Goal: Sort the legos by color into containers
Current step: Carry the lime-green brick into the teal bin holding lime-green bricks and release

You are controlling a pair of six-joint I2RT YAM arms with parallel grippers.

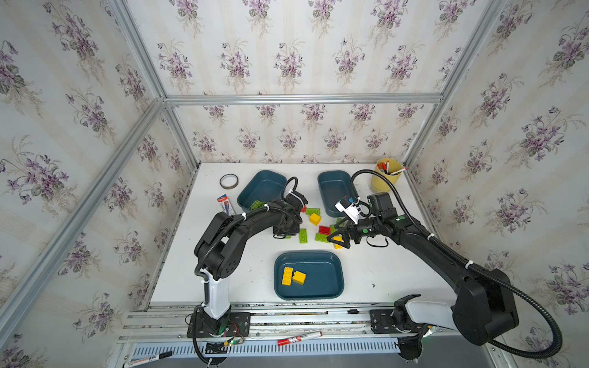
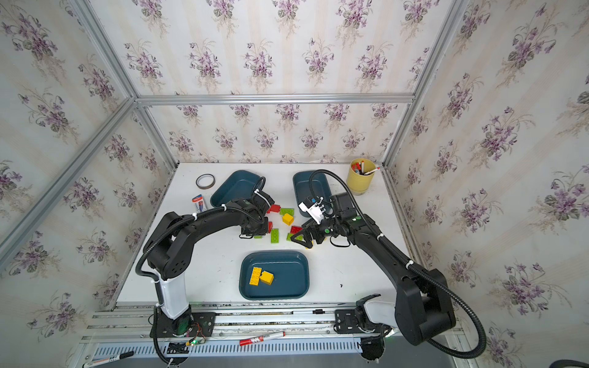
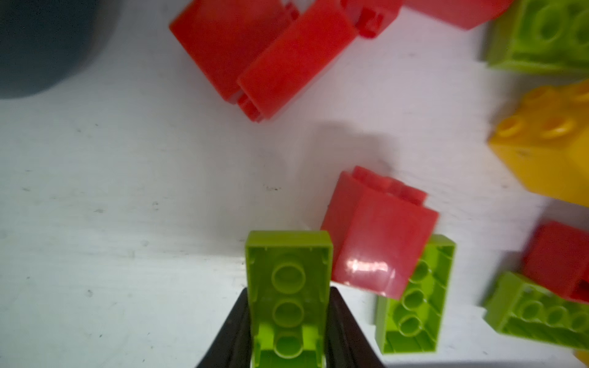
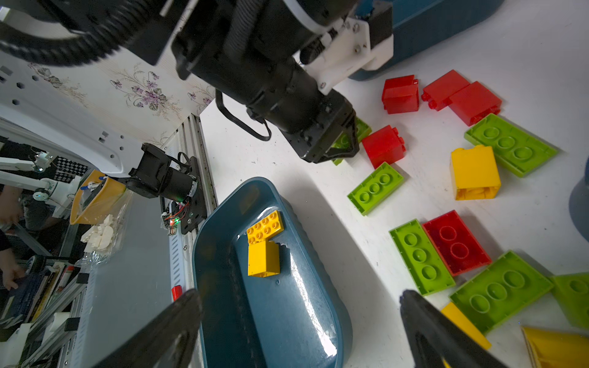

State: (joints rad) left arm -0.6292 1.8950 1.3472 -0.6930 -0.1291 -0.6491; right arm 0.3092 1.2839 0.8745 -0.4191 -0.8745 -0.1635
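One white tabletop (image 1: 382, 274), bearing everything.

Three teal trays on it:
- Near tray (image 1: 325, 280), in the middle, with two yellow bricks (image 1: 299, 277) inside.
- Far left tray (image 1: 264, 188), with one green piece (image 1: 256, 204) at its near end.
- Far right tray (image 1: 331, 191), partly hidden by an arm, nothing visible inside.

Left tool (image 3: 288, 306) down among the loose bricks (image 1: 324, 230) scattered between the far trays and the near one. Clamped across the narrow width of an oblong green brick (image 3: 288, 270) lying hollow side up, fingers pressed to both long walls. Close beside it a red brick (image 3: 379, 242), leaning on a second green brick (image 3: 414, 302).

Right tool (image 4: 301, 294) spread wide, holding nothing, poised at the right end of the scatter over a small yellow brick (image 4: 465, 321).

Probably light, stiff and hollow, with glossy walls likely to be slick under the pads. Best taken as here: across the two flat long walls, near the middle, away from the studs. Likely next: a straight lift to avoid dragging the red neighbour, then a carry to the far left tray.
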